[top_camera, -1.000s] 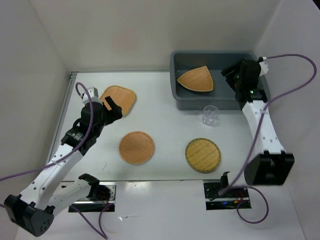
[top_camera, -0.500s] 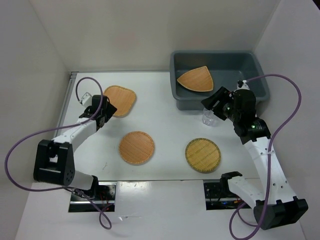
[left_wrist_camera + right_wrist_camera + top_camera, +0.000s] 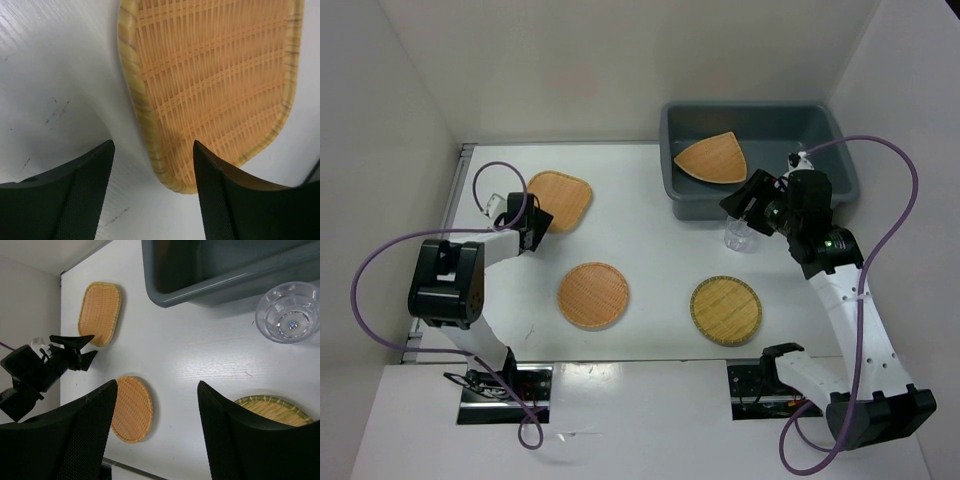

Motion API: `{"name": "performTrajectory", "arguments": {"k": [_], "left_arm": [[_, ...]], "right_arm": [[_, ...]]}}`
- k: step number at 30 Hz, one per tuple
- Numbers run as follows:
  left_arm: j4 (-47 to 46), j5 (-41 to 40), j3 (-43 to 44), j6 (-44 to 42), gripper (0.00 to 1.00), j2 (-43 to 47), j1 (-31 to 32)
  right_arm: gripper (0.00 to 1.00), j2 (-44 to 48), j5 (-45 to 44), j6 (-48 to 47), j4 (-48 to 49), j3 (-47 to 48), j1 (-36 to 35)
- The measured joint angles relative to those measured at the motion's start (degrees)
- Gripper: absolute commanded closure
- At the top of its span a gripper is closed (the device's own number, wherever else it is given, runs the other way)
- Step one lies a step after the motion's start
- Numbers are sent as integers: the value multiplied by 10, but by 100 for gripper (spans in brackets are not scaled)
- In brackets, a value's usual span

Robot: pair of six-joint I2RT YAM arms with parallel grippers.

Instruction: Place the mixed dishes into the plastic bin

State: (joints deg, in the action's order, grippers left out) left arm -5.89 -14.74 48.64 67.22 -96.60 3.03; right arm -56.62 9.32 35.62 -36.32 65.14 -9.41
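A rounded-square woven plate (image 3: 560, 198) lies at the table's far left. My left gripper (image 3: 533, 222) is low at its near-left corner, open, and the plate's rim (image 3: 150, 135) runs between the two fingers without touching either. A triangular plate (image 3: 712, 158) lies inside the grey-blue plastic bin (image 3: 750, 107). My right gripper (image 3: 745, 198) hangs open and empty above the clear glass cup (image 3: 740, 232), just in front of the bin. A round orange plate (image 3: 593, 295) and a paler yellow round plate (image 3: 726, 311) lie flat mid-table.
The bin's near wall (image 3: 215, 292) stands right beside the glass cup (image 3: 289, 311). White enclosure walls close the left, back and right sides. Purple cables loop off both arms.
My right gripper has moved from above the bin to high above the glass cup. My left arm has reached to the rounded-square plate's corner and its jaws have narrowed a little.
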Motion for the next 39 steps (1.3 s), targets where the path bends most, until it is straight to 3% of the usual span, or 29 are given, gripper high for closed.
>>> {"name": "performTrajectory", "arguments": {"k": [2,3,5,11,16,27,31,39], "left_arm": [[-17,2,0,10,39,-14,0],[-25,3,0,14,52,-19,0],[-36,4,0,27,63,-27,0],[-57,-5,-8,50,68,-34,0],[-85,-13,-9,75,100,-34,0],[-53,-3,8,42,100,14,-1],[-39,23,14,13,100,64,-1],[-10,85,14,-35,100,148,-1]], "right_arm": [[29,-2,-1,-6,-2,5,0],[28,-2,-2,-7,-4,6,0],[28,-2,-5,-9,-7,10,0],[28,-2,-8,-13,-15,11,0],[28,-2,-9,-21,-25,13,0],[26,-10,19,-33,-28,16,0],[20,-45,46,-42,-20,17,-9],[19,-131,93,-59,14,21,-29]]}}
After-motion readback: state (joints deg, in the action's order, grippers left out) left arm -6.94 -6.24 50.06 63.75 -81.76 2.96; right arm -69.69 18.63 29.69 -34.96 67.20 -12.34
